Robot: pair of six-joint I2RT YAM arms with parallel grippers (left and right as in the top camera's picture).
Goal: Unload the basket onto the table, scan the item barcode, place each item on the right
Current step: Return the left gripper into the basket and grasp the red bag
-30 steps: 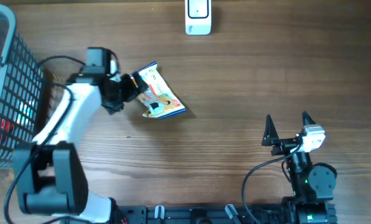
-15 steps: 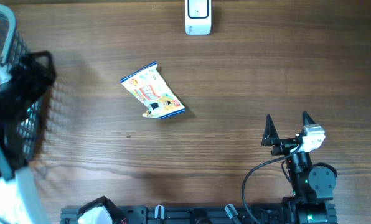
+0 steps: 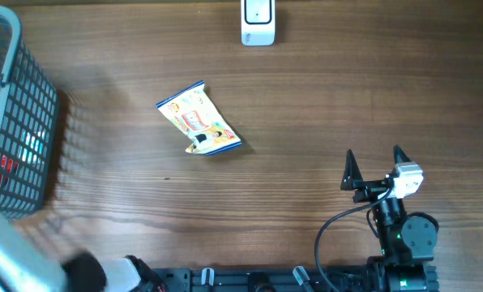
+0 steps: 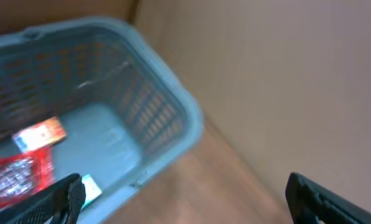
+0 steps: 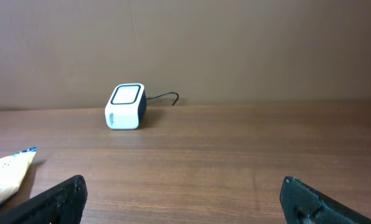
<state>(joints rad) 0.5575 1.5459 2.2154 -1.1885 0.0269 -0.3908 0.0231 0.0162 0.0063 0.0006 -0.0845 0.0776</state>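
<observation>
Overhead, the snack packet [image 3: 198, 119] lies flat on the bench [image 3: 322, 97], nearer the robot than the scanner [image 3: 258, 22] and a little to its left, well apart from it and touched by nothing. Its long axis runs slantwise, with one long side turned roughly toward the scanner.

It looks like a thin printed film pouch, so probably light, soft and crinkly, with a slick skin that could slide on the wood under a sideways push. Pinched across the middle, it would likely buckle and hide its print. The flat sealed strip at a short end seems the firmer place to take hold. Which face carries the barcode cannot be told.

Right end effector [image 3: 374, 156] sits far from the scanner at the robot's edge of the bench, jaws spread wide and empty. Left end effector [image 4: 184, 186] is also released with nothing between its fingers. Its wrist camera looks over the basket [image 4: 173, 106], which stands far to the scanner's left.
</observation>
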